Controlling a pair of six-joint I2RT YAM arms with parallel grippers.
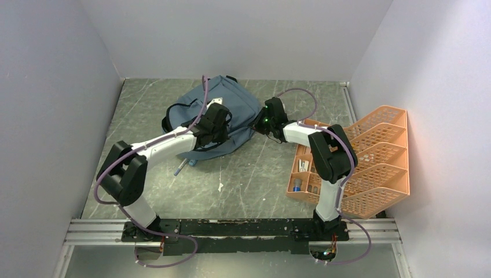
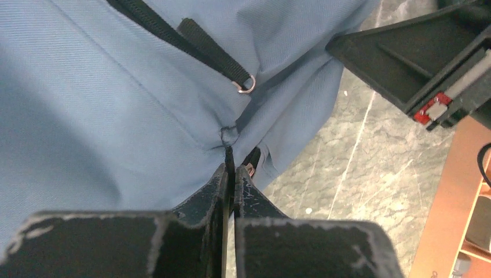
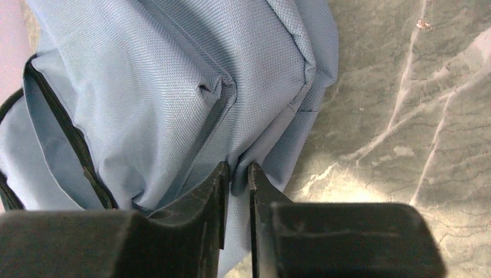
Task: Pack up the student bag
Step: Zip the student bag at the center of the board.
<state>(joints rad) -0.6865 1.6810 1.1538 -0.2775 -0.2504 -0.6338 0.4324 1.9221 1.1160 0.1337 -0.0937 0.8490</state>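
The student bag (image 1: 223, 107) lies crumpled at the back middle of the table, slate blue with black straps and zips. My left gripper (image 1: 215, 132) is over its near edge. In the left wrist view it (image 2: 230, 169) is shut on a thin black tab at a seam of the bag (image 2: 116, 104). My right gripper (image 1: 260, 124) is at the bag's right side. In the right wrist view it (image 3: 237, 172) is shut on a fold of the blue fabric (image 3: 173, 87), next to a black zip (image 3: 58, 121). The inside of the bag is hidden.
An orange mesh tray organiser (image 1: 376, 153) stands at the right with small items in its near compartments. A pen (image 1: 180, 168) lies on the table by the bag's near left edge. A small white scrap (image 1: 220, 186) lies mid-table. Walls close in on both sides.
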